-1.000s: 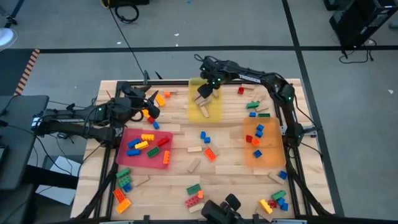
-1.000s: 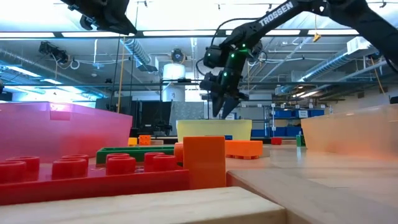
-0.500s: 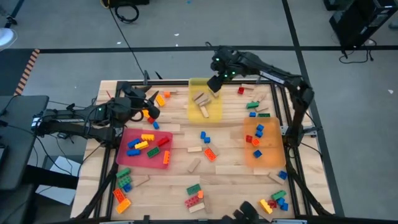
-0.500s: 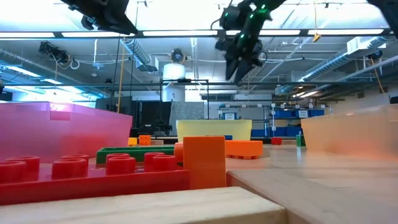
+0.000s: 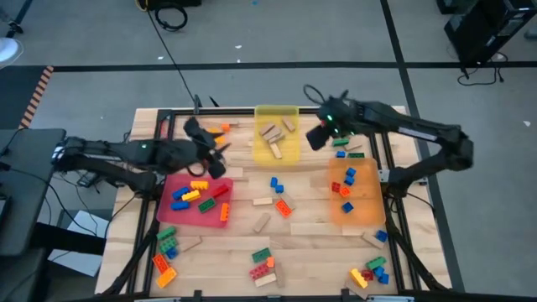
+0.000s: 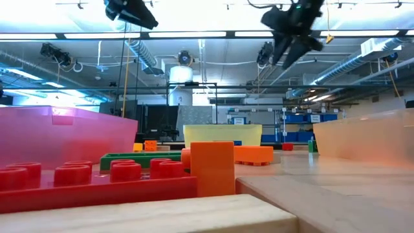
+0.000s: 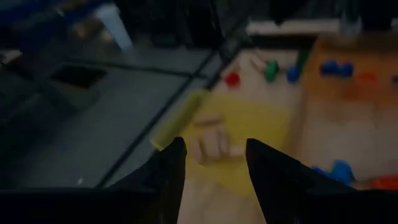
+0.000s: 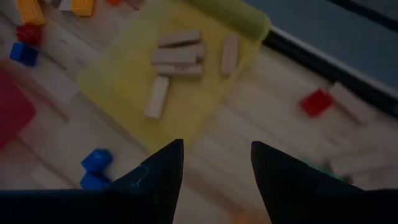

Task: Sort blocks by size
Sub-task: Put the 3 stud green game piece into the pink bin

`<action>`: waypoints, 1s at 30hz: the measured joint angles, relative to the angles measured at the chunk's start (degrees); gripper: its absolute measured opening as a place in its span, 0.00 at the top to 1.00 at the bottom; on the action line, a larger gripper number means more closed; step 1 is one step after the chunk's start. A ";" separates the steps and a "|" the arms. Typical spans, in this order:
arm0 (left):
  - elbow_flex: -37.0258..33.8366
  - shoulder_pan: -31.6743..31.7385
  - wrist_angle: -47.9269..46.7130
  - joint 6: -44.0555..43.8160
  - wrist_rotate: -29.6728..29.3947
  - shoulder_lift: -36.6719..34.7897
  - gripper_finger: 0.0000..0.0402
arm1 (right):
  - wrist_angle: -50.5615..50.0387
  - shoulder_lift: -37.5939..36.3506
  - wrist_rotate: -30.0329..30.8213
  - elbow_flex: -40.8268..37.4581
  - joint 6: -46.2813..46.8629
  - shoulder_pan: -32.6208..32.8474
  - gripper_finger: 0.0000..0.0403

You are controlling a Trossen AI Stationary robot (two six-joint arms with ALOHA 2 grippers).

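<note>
The right gripper hangs empty, fingers parted, just beside the yellow tray, where several tan wooden blocks lie. The left gripper, also parted and empty, hovers by the red tray (holding mid-sized studded bricks). Best descend squarely over one loose brick, avoiding its neighbours.

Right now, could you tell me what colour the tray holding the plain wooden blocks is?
Yellow tray; clearest in the right wrist view.

Overhead view straight down, low view level across table, wrist views sharing the yellow tray
</note>
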 joint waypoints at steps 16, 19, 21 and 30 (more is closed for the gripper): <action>30.53 -16.33 -23.12 -29.57 -0.47 34.84 0.57 | 0.00 -13.58 -0.30 -11.21 -3.52 5.93 0.51; 36.53 -18.37 -25.14 -29.36 5.43 41.45 0.58 | -0.80 -14.40 -1.52 -11.25 -6.92 6.12 0.51; 40.03 -19.56 -25.78 -28.99 8.48 45.74 0.58 | -1.23 -14.92 -1.96 -11.28 -8.07 6.53 0.51; 47.10 -22.36 -24.46 -35.35 17.74 58.65 0.58 | -2.02 -17.43 -2.66 -11.28 -12.75 8.69 0.52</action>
